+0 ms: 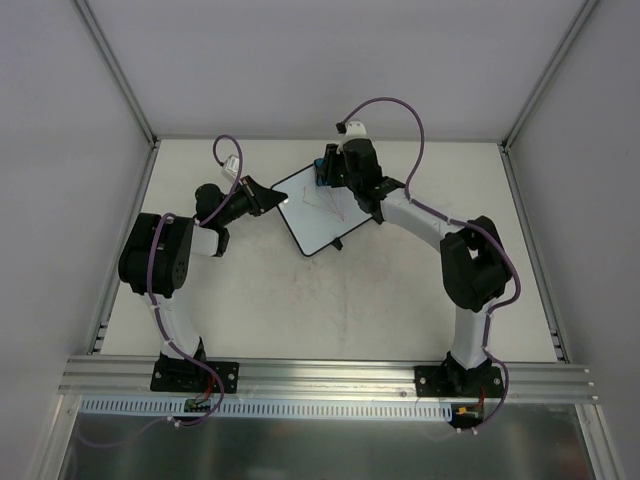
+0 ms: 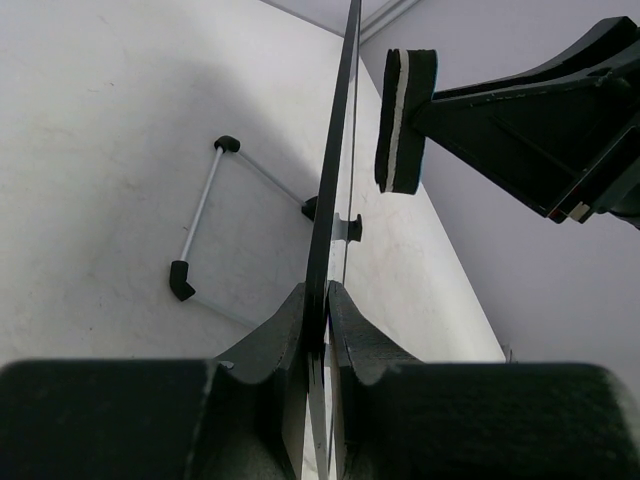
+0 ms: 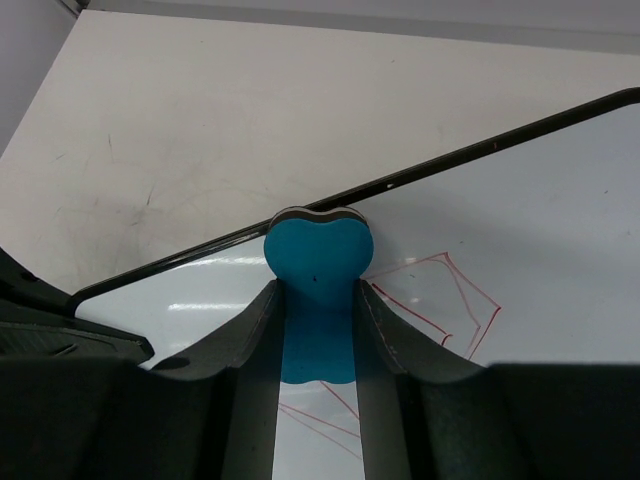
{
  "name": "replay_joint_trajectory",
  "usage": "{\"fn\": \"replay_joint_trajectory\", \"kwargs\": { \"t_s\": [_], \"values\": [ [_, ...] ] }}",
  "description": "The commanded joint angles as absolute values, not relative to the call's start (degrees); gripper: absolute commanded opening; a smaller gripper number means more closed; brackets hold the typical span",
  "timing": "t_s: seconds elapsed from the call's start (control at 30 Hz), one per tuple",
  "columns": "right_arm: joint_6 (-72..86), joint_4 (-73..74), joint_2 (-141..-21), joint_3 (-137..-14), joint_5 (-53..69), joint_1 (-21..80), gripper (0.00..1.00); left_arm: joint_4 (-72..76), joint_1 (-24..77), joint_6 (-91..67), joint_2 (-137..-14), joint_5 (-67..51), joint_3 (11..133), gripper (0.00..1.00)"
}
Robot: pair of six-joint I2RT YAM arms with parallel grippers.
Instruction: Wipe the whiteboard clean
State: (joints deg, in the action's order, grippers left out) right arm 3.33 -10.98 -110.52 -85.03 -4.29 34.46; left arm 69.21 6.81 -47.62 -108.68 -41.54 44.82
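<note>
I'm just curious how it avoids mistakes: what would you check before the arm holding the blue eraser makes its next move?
1. Whiteboard held steady: left gripper is clamped on its edge. Ok.
2. Blue eraser gripped: right gripper is shut on it. Ok.
3. Eraser pressed on the board: the left wrist view shows a gap. Not ok.
4. Red drawing wiped: lines show beside the eraser. Not ok.
5. Grip firm enough for wiping: cannot tell.
</note>
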Motion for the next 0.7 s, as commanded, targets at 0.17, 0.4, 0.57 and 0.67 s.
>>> {"fn": "replay_joint_trajectory", "kwargs": {
  "t_s": [0.17, 0.4, 0.57, 0.67],
  "values": [
    [2.46, -10.29, -113.81, -88.94, -11.16, 34.37, 0.0, 70.14, 7.38, -45.18, -108.99, -41.66, 45.26, 0.0],
    [6.32, -6.51, -116.63, -90.62, -12.92, 33.14, 0.0, 69.43, 7.38, -44.56, -108.28, -41.84, 45.35, 0.0],
    [14.24, -6.24, -115.75, -86.48, -11.25, 29.27, 0.0, 69.17, 7.38, -44.3, -107.93, -41.84, 45.0, 0.0],
    [17.39, -1.68, -114.96, -85.87, -13.27, 27.69, 0.0, 69.0, 7.38, -44.21, -107.58, -41.84, 44.91, 0.0]
  ]
}}
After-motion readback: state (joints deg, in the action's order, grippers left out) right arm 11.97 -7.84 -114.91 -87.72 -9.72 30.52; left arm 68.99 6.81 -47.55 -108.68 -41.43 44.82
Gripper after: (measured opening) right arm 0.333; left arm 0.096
